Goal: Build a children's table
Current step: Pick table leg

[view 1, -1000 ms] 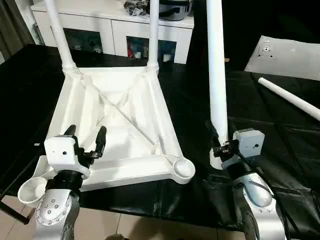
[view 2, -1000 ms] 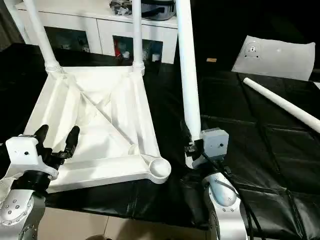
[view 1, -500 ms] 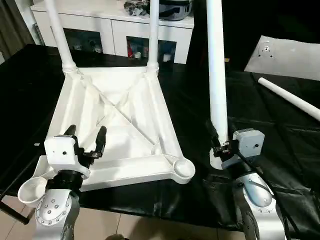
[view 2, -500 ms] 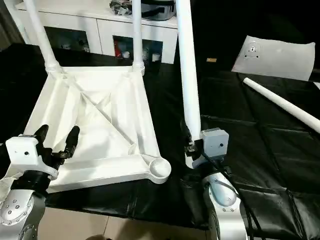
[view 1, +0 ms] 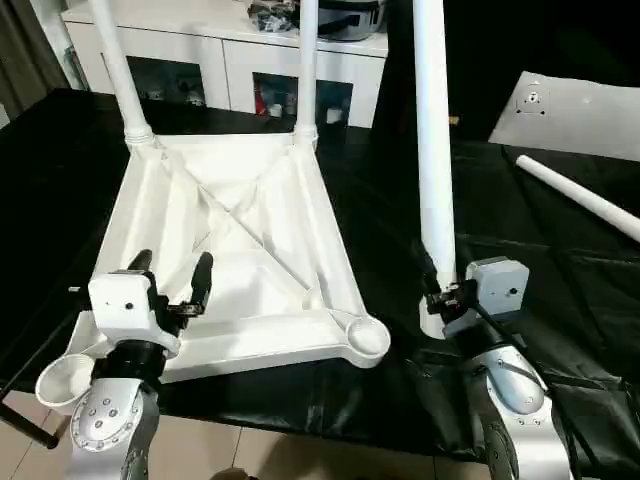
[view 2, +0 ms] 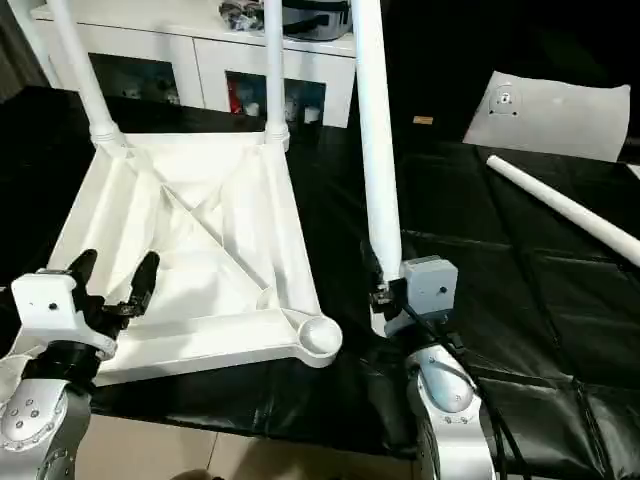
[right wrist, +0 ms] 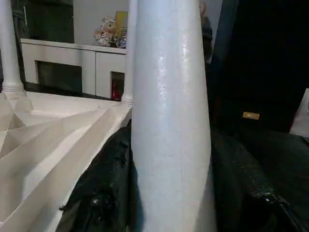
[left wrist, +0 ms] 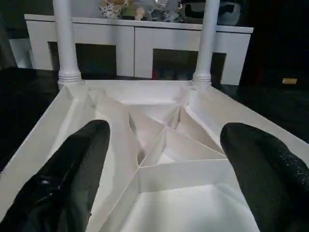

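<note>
With two legs socketed in the tabletop [view 1: 240,240], our right gripper [view 1: 440,295] clamps a third leg [view 1: 432,150]; our left gripper [view 1: 170,275] gapes empty, one leg [view 1: 580,195] lies unused.

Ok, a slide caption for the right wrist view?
Right gripper clamps an upright white leg beside the upturned tabletop.

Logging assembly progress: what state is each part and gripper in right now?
White ribbed plastic tabletop: upside down, two far legs fitted, both near sockets empty.
Third white tube leg: upright, beside the tabletop.
Fourth white tube leg: lying loose on the black cloth.
Left gripper: open, empty.
Right gripper: shut on third leg.
</note>
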